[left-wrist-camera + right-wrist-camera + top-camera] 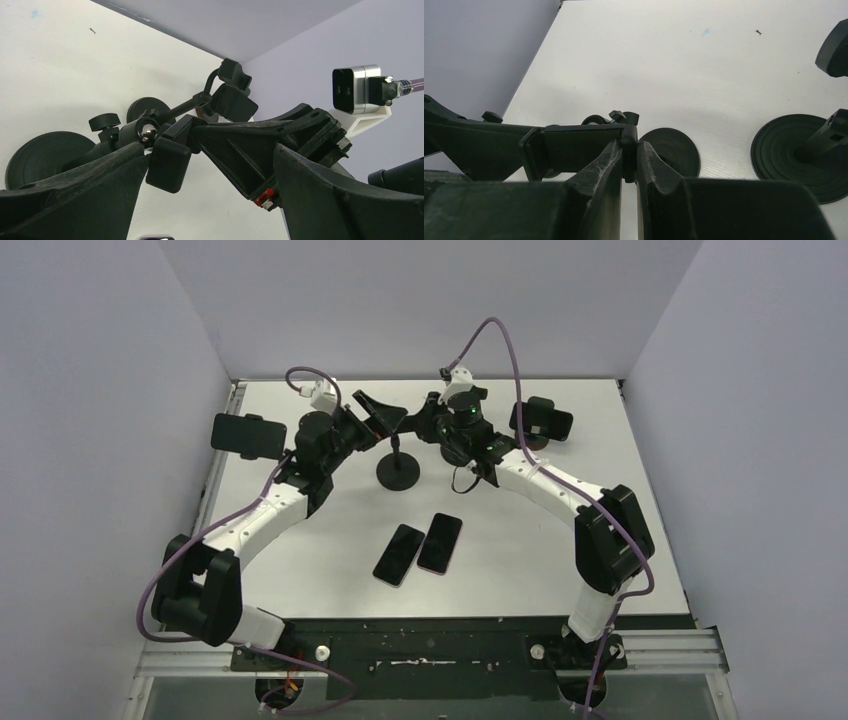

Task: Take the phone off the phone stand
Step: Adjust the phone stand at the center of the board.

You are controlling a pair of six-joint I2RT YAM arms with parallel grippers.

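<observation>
Four black phone stands are on the white table. The left stand holds a dark phone point(248, 435), and the right stand holds another phone point(543, 420). One middle stand point(399, 472) has a black cradle point(377, 410) raised on its stem; I cannot tell whether a phone sits in it. My right gripper point(425, 426) is shut on the cradle's rounded side clamp point(629, 137). My left gripper point(368, 426) is open, its fingers point(75, 185) wide on either side of the cradle's other clamp pad point(167, 165) without touching it.
Two dark phones point(399, 554) point(440, 543) lie flat side by side at the table's middle front. Round stand bases point(671, 149) point(796, 155) sit close under the right gripper. The enclosure walls stand close behind and to both sides.
</observation>
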